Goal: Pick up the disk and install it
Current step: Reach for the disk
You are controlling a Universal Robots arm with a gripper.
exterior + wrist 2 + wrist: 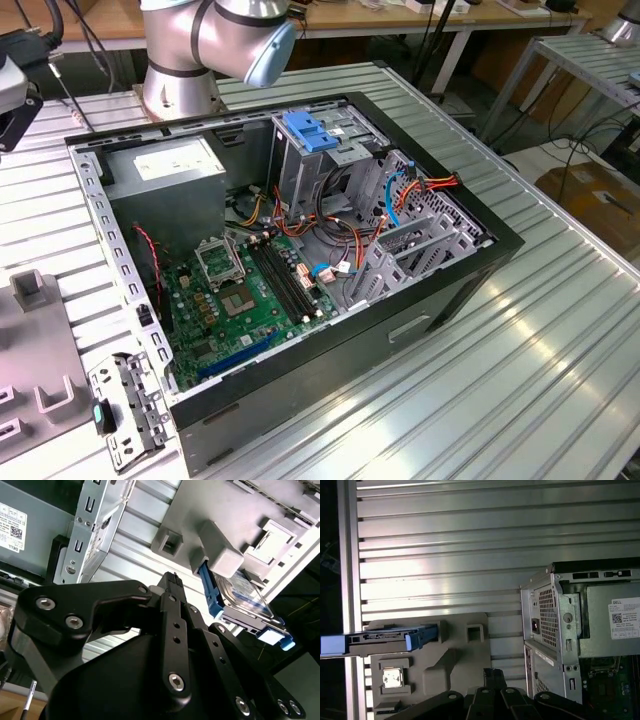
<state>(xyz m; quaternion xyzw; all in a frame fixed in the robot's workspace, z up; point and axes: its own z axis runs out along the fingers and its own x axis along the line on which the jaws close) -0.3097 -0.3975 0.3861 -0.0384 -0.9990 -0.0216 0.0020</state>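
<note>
Since it stands on edge in the grey holder (465, 652), the disk (380, 639) looks easy to pinch.
My gripper (494, 672) hangs nearby, pressed together, empty.

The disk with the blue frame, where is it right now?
In the first wrist view, the disk sits in the grey holder on the ribbed metal table, with a gap between the holder and the computer case.

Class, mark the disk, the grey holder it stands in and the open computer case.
the disk (377, 639): first wrist view, on its dark side edge.
the grey holder (465, 660): first wrist view, on its bare flat face.
the computer case (300, 375): exterior view, on its black outer wall.
</note>
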